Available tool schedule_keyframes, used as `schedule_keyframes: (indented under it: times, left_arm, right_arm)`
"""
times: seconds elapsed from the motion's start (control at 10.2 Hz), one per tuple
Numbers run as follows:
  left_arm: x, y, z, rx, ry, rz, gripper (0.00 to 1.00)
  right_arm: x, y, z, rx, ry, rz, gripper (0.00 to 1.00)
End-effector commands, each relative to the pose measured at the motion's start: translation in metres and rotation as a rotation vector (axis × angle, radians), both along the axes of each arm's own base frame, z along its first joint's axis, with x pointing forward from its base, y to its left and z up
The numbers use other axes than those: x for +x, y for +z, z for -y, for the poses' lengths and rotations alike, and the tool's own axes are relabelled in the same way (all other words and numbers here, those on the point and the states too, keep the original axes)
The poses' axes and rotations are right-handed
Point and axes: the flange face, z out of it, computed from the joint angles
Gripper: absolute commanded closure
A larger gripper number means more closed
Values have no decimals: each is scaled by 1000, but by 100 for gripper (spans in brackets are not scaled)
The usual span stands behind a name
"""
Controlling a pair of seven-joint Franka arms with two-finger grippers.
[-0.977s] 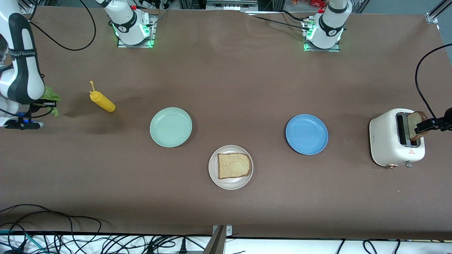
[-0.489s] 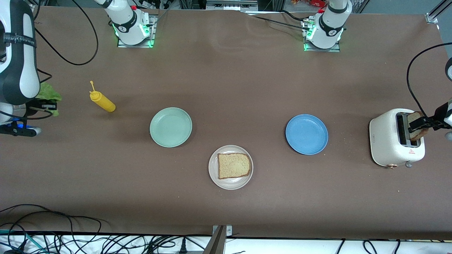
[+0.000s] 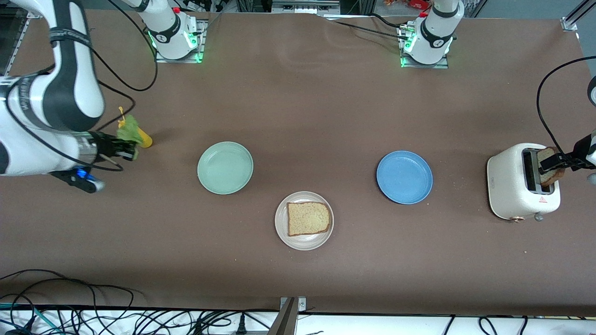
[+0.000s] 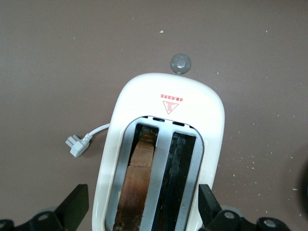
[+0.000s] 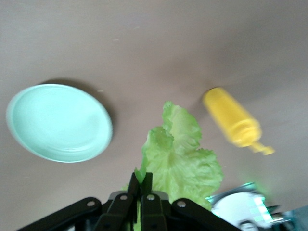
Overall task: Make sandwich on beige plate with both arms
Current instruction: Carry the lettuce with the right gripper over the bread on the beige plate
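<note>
One slice of brown bread lies flat on the beige plate, near the front middle of the table. A second slice stands in one slot of the white toaster. My left gripper hangs open over that toaster, its fingers wide apart on either side of the body. My right gripper is shut on the edge of a ruffled green lettuce leaf, held in the air over the yellow squeeze bottle.
A pale green plate and a blue plate sit farther from the front camera than the beige plate. The yellow bottle lies on its side. The toaster's plug rests on the table. Cables hang along the front edge.
My right arm has carried the lettuce from the table's end toward the middle, now over the yellow bottle. My left gripper dropped slightly over the toaster, then held still, still open.
</note>
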Motion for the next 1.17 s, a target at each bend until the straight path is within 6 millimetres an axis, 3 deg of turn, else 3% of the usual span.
schedule_keyframes:
  times: [0.0,0.29,0.78,1.08]
  left_arm:
    - [-7,3,0,14,-23,0,0]
    - [-7,2,0,12,-21,-6,0]
    - [-8,2,0,11,-21,-9,0]
    - [-8,2,0,11,-21,-9,0]
  right_arm:
    - [21,-18,-58,24,-188,31,100]
    - [34,-51,-156,42,-429,149,100]
    - [46,-56,-255,209,-777,328,100]
    - [35,-82,-301,289,-874,352,100]
